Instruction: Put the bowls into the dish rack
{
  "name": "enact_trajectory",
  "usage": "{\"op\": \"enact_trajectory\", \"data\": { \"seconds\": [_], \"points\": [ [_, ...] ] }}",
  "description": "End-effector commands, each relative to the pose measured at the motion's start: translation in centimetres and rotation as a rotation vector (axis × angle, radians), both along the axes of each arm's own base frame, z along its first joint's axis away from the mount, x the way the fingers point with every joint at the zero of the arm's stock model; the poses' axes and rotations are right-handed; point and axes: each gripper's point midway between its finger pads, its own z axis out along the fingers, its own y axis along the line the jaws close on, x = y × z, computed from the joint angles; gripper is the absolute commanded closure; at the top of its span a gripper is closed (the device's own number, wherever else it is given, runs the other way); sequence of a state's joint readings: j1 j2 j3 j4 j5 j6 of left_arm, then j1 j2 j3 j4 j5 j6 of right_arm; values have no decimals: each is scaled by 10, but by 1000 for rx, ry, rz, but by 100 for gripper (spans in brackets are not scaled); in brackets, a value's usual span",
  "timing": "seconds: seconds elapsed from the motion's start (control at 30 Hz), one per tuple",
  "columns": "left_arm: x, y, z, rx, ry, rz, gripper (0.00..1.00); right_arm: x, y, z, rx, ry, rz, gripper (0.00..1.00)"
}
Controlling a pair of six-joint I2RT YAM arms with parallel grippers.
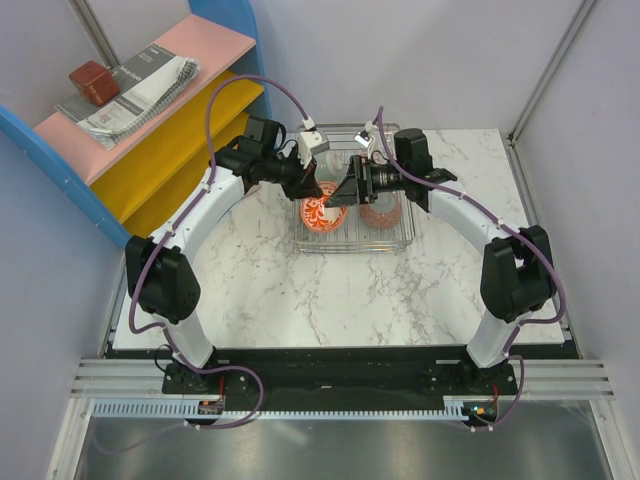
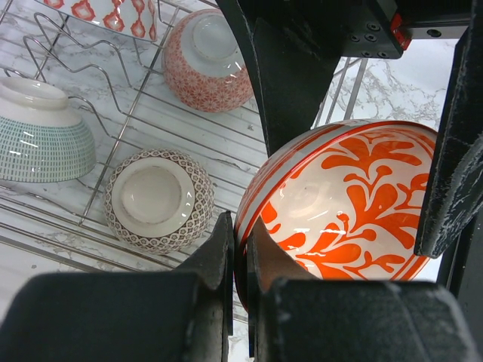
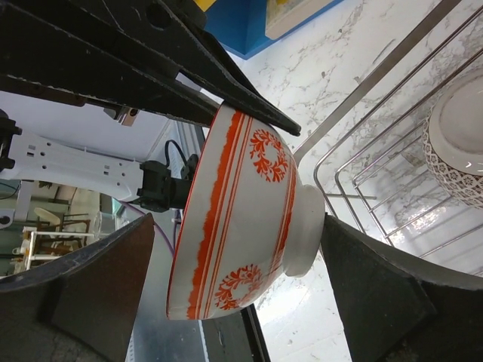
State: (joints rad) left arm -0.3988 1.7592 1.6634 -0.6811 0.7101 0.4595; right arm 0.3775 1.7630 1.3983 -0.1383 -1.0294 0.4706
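**Pinched at the rim**

The left gripper point(image 2: 240, 243), closed tight, held the rim of the red-orange floral ceramic bowl point(image 2: 339, 204), which was tilted over the left end of the silver wire dish rack point(image 1: 400, 238). The right gripper point(image 3: 238, 230) gaped wide, its fingers flanking the bowl.

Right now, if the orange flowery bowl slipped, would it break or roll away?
Probably breakable: the orange bowl looks like glazed ceramic. Its shiny glaze may be slippery, and the left end effector pinches only its rim. It's round and tilted on edge, so it could roll or tip.
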Motion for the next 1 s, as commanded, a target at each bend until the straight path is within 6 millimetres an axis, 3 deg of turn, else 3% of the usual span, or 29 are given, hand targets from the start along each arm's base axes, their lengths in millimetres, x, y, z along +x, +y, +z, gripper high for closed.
{"op": "enact_trajectory", "data": {
  "seconds": [0.0, 0.73, 0.97],
  "points": [
    [8, -4, 30, -45, -98, -23, 98, -4, 4, 4, 38, -17, 41, 2],
    [24, 9, 40, -33, -216, 66, 98, -12, 6, 0, 67, 28, 98, 3],
    [25, 9, 36, -36, -218, 70, 98, -14, 8, 10, 115, 35, 119, 3]
  ]
}}
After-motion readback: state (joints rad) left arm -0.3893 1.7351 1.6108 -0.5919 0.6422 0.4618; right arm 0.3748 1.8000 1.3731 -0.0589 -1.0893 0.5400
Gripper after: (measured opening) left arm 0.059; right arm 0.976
